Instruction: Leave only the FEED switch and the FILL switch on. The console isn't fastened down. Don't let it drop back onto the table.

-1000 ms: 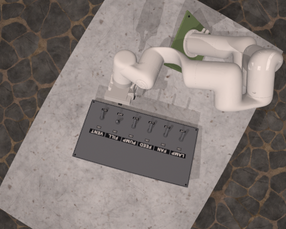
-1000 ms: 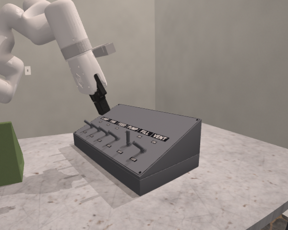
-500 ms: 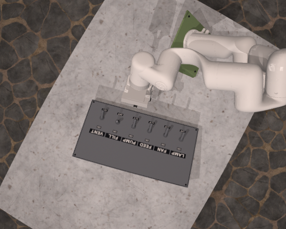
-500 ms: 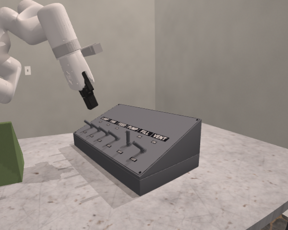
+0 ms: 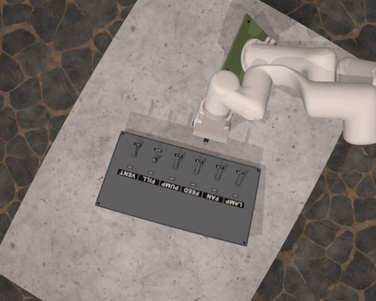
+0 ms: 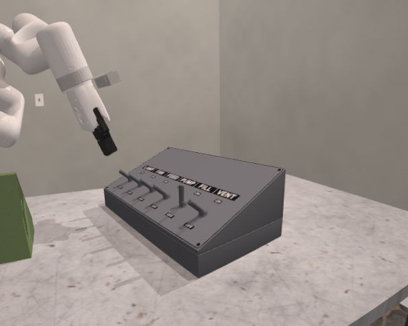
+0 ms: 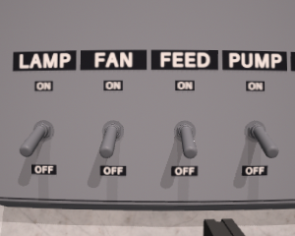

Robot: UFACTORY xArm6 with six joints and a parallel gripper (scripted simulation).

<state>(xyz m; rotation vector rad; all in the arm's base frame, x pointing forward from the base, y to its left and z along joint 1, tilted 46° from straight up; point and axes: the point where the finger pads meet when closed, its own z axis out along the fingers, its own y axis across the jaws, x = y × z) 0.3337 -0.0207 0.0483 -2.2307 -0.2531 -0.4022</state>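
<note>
A dark grey sloped console [image 5: 178, 187] sits on the table with six toggle switches labelled VENT, FILL, PUMP, FEED, FAN and LAMP. The FILL lever [image 5: 155, 158] [image 6: 180, 193] stands up toward ON. The VENT lever [image 5: 135, 150], PUMP lever [image 7: 263, 140], FEED lever [image 7: 187, 140] [image 5: 198, 167], FAN lever [image 7: 109, 140] and LAMP lever [image 7: 35, 139] all lean toward OFF. My gripper [image 6: 105, 145] [image 5: 206, 140] is shut and empty. It hovers in the air off the console's low edge, roughly in line with the FEED switch, touching nothing. Its fingertips [image 7: 223, 227] show at the bottom of the wrist view.
A green sloped box [image 6: 5, 219] [image 5: 238, 48] stands on the table by the arm's base, partly under the arm. The table edge [image 6: 383, 298] runs close beyond the console's LAMP end.
</note>
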